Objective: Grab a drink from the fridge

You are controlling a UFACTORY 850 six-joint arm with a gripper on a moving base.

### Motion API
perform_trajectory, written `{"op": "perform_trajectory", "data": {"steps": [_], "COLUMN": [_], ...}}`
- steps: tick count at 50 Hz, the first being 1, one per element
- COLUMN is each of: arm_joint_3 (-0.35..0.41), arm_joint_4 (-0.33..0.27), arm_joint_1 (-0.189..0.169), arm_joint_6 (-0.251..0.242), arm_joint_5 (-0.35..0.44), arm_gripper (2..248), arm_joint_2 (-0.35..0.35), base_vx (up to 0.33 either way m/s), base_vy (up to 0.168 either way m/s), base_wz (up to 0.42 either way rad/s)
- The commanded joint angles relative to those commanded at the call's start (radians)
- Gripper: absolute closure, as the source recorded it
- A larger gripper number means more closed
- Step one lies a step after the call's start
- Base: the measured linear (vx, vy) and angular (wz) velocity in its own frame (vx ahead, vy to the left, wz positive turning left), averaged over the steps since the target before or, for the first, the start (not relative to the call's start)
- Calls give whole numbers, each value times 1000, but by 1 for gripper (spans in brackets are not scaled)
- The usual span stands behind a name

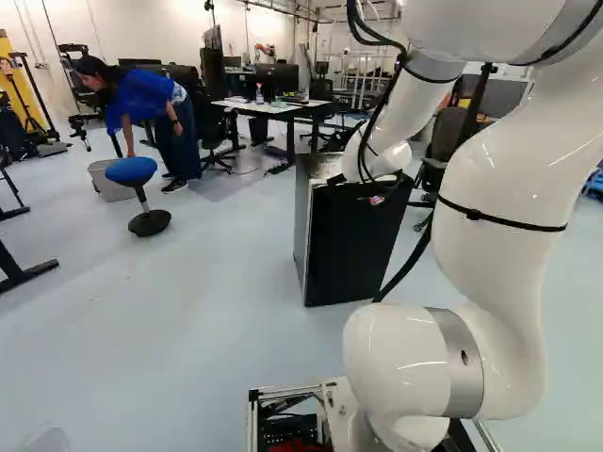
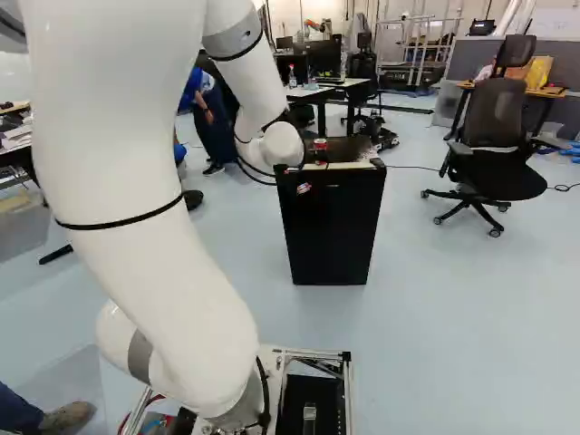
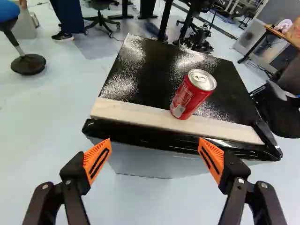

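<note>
In the left base view, our white arm [image 1: 499, 188] reached out over the floor, its far end set against the top of a black fridge [image 1: 349, 245]. To the left of the fridge in that view, we saw a blue stool [image 1: 132, 170] beside a grey bin [image 1: 111, 184], while a desk [image 1: 247, 108] stood behind.

In the right base view, a red drink can [image 2: 320, 144] stood upright on top of the fridge, next to the rounded end of our arm. An office chair [image 2: 494, 127] stood well to the right of the fridge in this view.

In the wrist view, we had our gripper [image 3: 154, 140] spread wide in front of the fridge's front edge, its orange pads [image 3: 98, 160] well apart and holding nothing. The can rested ahead of the fingers, nearer the line of one than the other. It stood close to the front edge of the fridge top, about midway between the front corners, its base at the pale strip [image 3: 140, 114] along that edge. We could not tell whether the pads touched the black lip [image 3: 140, 138] below the strip.
</note>
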Motion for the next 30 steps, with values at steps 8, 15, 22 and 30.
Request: {"op": "perform_trajectory", "data": {"steps": [8,15,22,30], "arm_joint_3": [1,1,1,-1], "arm_joint_4": [84,158,232,283], "arm_joint_1": [3,3,3,3], "arm_joint_6": [0,0,0,0], "arm_joint_5": [41,72,102,127], "arm_gripper": [3,3,3,3], "arm_joint_2": [1,1,1,-7], "base_vx": [0,0,0,0], "base_vy": [0,0,0,0], "base_wz": [0,0,0,0]}}
